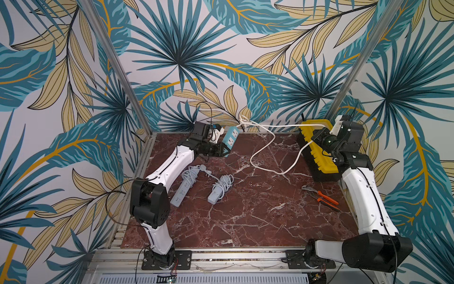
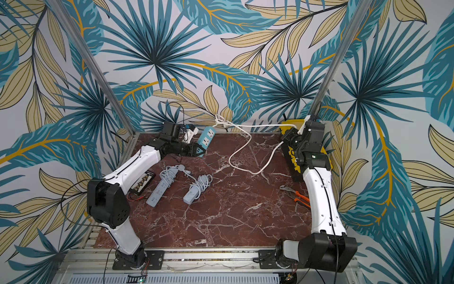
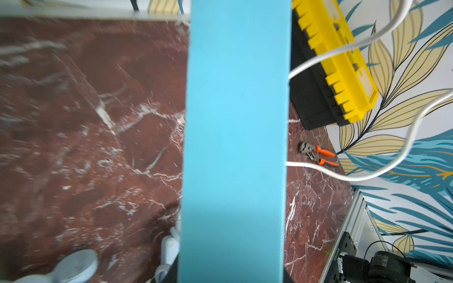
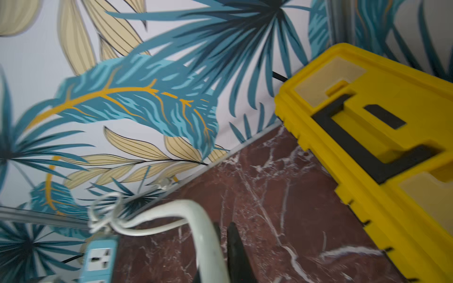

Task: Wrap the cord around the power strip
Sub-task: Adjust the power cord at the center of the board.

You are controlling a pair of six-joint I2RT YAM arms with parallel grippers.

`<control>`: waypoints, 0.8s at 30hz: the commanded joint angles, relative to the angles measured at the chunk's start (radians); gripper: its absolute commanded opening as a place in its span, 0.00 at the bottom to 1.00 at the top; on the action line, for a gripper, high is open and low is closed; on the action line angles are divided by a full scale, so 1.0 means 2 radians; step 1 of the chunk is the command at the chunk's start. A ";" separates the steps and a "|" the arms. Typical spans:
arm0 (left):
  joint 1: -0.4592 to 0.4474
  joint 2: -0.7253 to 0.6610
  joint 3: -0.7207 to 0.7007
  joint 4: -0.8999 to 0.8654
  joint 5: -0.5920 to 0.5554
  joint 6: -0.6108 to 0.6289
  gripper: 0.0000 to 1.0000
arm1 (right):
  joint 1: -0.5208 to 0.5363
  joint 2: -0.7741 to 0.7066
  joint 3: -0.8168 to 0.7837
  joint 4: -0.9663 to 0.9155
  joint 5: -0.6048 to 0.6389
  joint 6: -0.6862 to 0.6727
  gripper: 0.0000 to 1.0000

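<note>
The left gripper [image 1: 223, 150] is clamped on the near end of the blue power strip [image 1: 233, 137]. From that grip the strip slants up and away toward the back wall [image 1: 221, 73], in the far left part of the table [image 1: 245, 221]. The right gripper [image 1: 315, 139] is across on the other side, above the yellow toolbox [image 1: 321, 159]. Its jaws are pinched together on the white cord [image 4: 208, 240], which runs down beside a dark finger [image 4: 235, 250] in the right wrist view. The two grippers are well apart.

The strip is bright blue with white socket faces, and two of them show in both top views. In the left wrist view its plain blue side [image 3: 235, 147] fills the middle. The cord is not wound round the strip. A slack loop of it hangs in the air between the arms. From there it climbs to the right gripper, then runs through the air to a tangle [image 1: 243, 120] by the strip's far end, close to the back wall.

At the near edge is a metal rail [image 1: 221, 255] that holds both arm bases. Past it is a wide bare stretch of red marble. Farther on, a long grey strip [image 1: 180, 196] and a short grey strip [image 1: 216, 194] lie side by side on the left, each with its own cord wound round it. Orange pliers [image 1: 324, 198] lie near the right edge. The toolbox sits along that edge toward the far corner. Leafy walls stand on the left, back and right.
</note>
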 commanded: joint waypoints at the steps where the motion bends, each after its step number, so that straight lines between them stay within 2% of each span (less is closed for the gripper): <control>1: 0.075 -0.028 0.012 -0.030 -0.096 -0.040 0.00 | -0.031 -0.008 -0.020 -0.065 0.158 -0.038 0.00; 5: 0.102 -0.043 0.019 -0.030 -0.127 -0.049 0.00 | -0.046 -0.012 -0.046 -0.088 0.195 -0.027 0.00; 8: 0.099 -0.044 0.029 -0.030 -0.140 -0.055 0.00 | -0.046 -0.007 -0.066 -0.089 0.185 -0.030 0.00; 10: 0.064 -0.035 0.048 -0.030 -0.119 -0.038 0.00 | -0.046 0.008 -0.078 -0.087 0.121 -0.034 0.00; 12: 0.010 -0.024 0.070 -0.030 -0.086 -0.003 0.00 | -0.041 0.026 -0.088 -0.083 0.041 -0.030 0.03; 14: -0.045 -0.013 0.092 -0.030 -0.064 0.032 0.00 | -0.026 0.035 -0.110 -0.067 -0.004 -0.032 0.09; 15: -0.070 -0.007 0.102 -0.030 -0.055 0.040 0.00 | -0.017 0.036 -0.120 -0.065 -0.006 -0.034 0.16; 19: -0.115 0.001 0.117 -0.030 -0.039 0.039 0.00 | -0.007 0.037 -0.128 -0.097 0.023 -0.056 0.55; 24: -0.130 -0.003 0.115 -0.030 -0.025 0.037 0.00 | 0.015 -0.008 -0.100 -0.138 0.094 -0.094 0.65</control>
